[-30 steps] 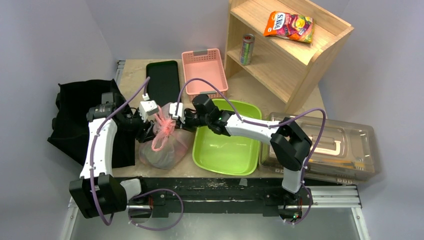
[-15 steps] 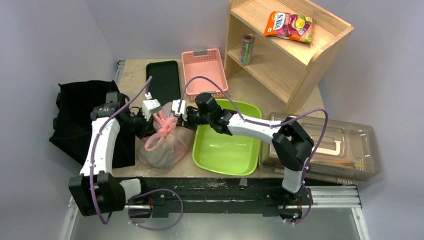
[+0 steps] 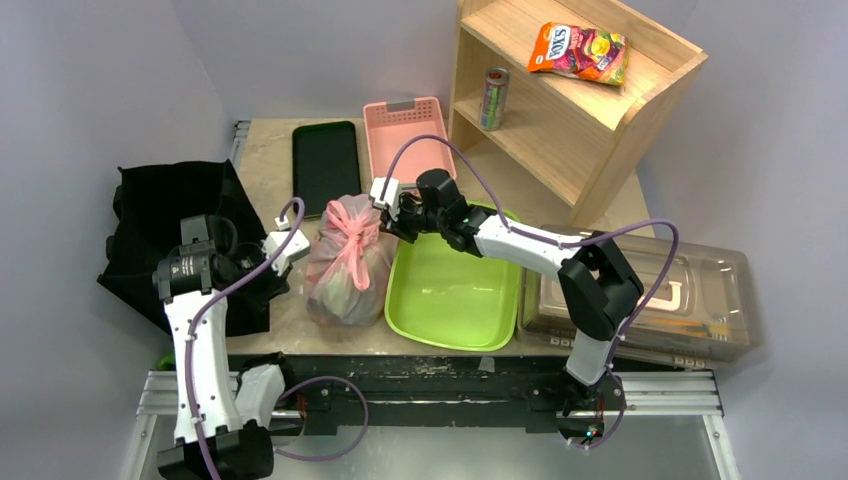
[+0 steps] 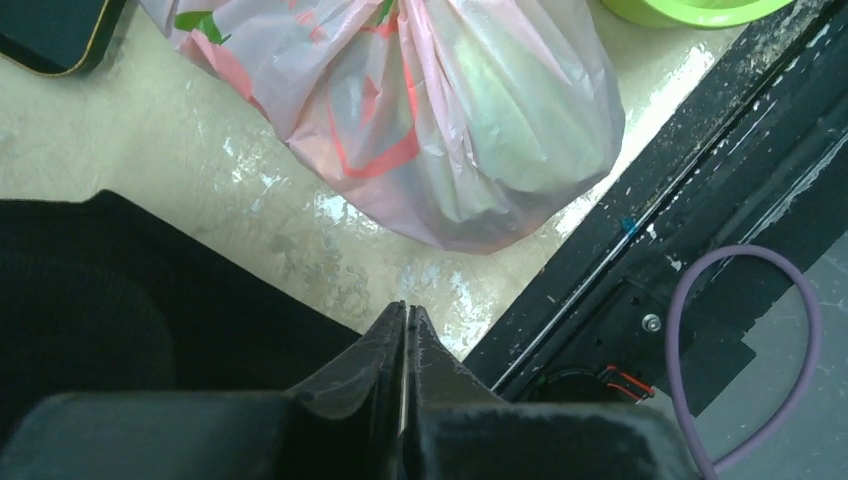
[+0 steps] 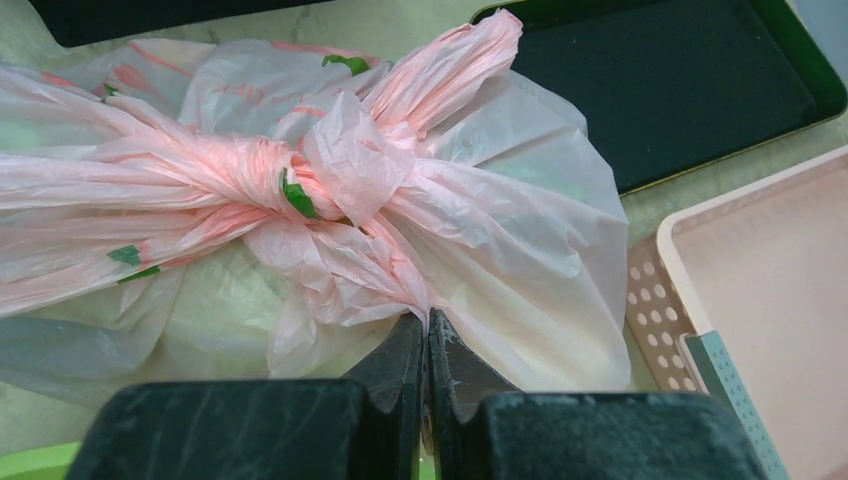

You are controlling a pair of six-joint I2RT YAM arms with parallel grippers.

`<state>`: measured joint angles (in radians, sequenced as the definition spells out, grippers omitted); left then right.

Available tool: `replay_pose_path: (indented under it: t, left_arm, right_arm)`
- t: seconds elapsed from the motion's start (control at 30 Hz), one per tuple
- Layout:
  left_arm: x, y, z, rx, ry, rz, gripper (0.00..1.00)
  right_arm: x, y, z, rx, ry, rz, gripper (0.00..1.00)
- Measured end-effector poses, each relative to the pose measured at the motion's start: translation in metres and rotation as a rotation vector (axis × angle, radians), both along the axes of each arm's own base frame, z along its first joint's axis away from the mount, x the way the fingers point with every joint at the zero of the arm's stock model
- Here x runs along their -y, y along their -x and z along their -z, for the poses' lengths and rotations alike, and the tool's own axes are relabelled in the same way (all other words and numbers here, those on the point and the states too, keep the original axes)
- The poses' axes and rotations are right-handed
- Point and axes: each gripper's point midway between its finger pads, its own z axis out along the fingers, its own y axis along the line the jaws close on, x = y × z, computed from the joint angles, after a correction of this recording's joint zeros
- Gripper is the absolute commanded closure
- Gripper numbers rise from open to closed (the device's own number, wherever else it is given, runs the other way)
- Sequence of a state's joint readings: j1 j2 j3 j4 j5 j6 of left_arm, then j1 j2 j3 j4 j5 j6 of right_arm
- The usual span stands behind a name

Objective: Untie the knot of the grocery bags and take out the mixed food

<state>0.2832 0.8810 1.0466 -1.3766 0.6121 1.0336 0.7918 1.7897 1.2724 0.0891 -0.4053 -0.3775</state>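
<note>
The beige table (image 3: 262,165) is crowded, and the pink bag (image 3: 345,275) stands near its front edge, just beside the green tub (image 3: 450,300). The knot (image 5: 320,170) on top of the bag is tight and not yet opened. My right gripper (image 5: 428,322) is closed just under the knot. A thin fold of the film runs to its tips, but I cannot tell if it is really pinched. My left gripper (image 4: 407,318) is closed on nothing, over the black cloth (image 4: 120,290) and apart from the bag.

I think the danger is this: nothing holds the bag down. A pull from the right gripper may lift or drag the whole bag, or tip it toward the edge, and the knot may only get tighter. The film is thin and may also tear.

The food (image 4: 500,100) is hidden inside the bag; through the plastic I see only pale green and dark shapes. Where the handle ends come out of the knot is hard to make out.
</note>
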Motion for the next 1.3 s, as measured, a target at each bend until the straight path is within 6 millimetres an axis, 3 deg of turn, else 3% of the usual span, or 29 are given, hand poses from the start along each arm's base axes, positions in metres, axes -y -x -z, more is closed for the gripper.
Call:
replay_pose_path:
  t: [0.07, 0.1, 0.17, 0.27, 0.53, 0.73, 0.8, 0.9, 1.03, 1.17, 1.3]
  left_arm:
    - [0.0, -0.002, 0.0, -0.002, 0.009, -0.002, 0.39]
    - [0.003, -0.005, 0.0, -0.012, 0.033, -0.014, 0.31]
    - [0.009, -0.013, -0.002, -0.031, 0.079, -0.035, 0.23]
    - [0.024, -0.029, -0.005, -0.058, 0.125, -0.027, 0.22]
    - [0.055, -0.08, 0.015, -0.163, 0.191, -0.078, 0.3]
    - [0.068, -0.092, 0.043, -0.271, 0.194, -0.089, 0.31]
    - [0.069, -0.092, 0.046, -0.281, 0.206, -0.107, 0.52]
    - [0.073, -0.087, 0.054, -0.311, 0.238, -0.139, 1.0]
    - [0.074, -0.079, 0.055, -0.305, 0.249, -0.148, 1.0]
    - [0.065, -0.068, 0.033, -0.207, 0.23, -0.132, 1.0]
    - [0.039, -0.046, 0.01, -0.075, 0.162, -0.132, 1.0]
  right_arm:
    - [0.001, 0.002, 0.003, -0.008, 0.009, -0.003, 1.0]
    - [0.0, 0.003, 0.003, -0.011, 0.01, -0.007, 1.0]
    - [-0.003, 0.006, 0.001, -0.013, 0.01, -0.016, 1.0]
    - [-0.01, 0.009, -0.005, -0.01, 0.0, -0.028, 1.0]
    - [-0.014, 0.013, -0.009, -0.015, -0.01, -0.033, 1.0]
    - [-0.014, 0.012, -0.009, -0.02, -0.011, -0.028, 1.0]
    - [-0.014, 0.012, -0.008, -0.021, -0.012, -0.026, 1.0]
    - [-0.014, 0.013, -0.008, -0.023, -0.01, -0.026, 1.0]
    - [-0.014, 0.014, -0.007, -0.027, -0.007, -0.029, 1.0]
    - [-0.012, 0.014, -0.005, -0.037, 0.0, -0.025, 1.0]
    - [-0.009, 0.014, -0.002, -0.052, 0.009, -0.019, 1.0]
